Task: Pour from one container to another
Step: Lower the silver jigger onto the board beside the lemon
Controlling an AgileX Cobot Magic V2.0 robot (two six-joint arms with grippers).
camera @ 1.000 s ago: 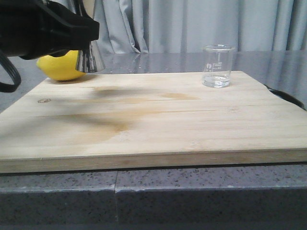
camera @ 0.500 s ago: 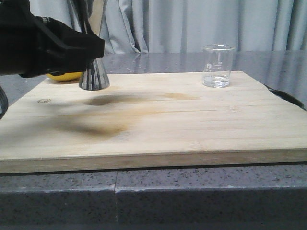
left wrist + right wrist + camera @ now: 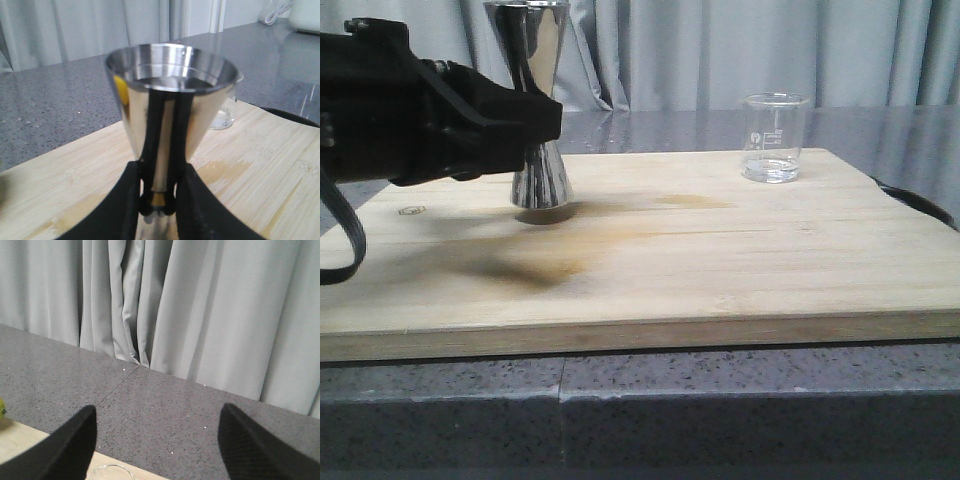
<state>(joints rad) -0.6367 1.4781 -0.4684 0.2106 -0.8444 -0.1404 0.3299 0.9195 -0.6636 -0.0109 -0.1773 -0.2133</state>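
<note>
Across the speckled grey desk (image 3: 720,400) lies a pale wooden board (image 3: 720,260), stained darker toward its left half and marked near its left edge with a small round stamp, too small to read. Over that stain hangs the left gripper (image 3: 545,122), fingers (image 3: 195,200) clamped on the narrow waist of the steel jigger (image 3: 535,100), upright, base seemingly just clear of the board or barely touching; hard to tell which. Well apart, at the far right corner of the board, stands the glass beaker (image 3: 775,138), a little clear liquid in its bottom, faint printed measuring marks on its side, none legible. Above the beaker's rim hovers the right gripper (image 3: 155,445), fingers spread wide, holding nothing. Best done by lowering the jigger straight down, kept level, setting it flat on the board within easy reach of the beaker, and releasing only once steady, since a narrow-waisted cup likely tips easily.
</note>
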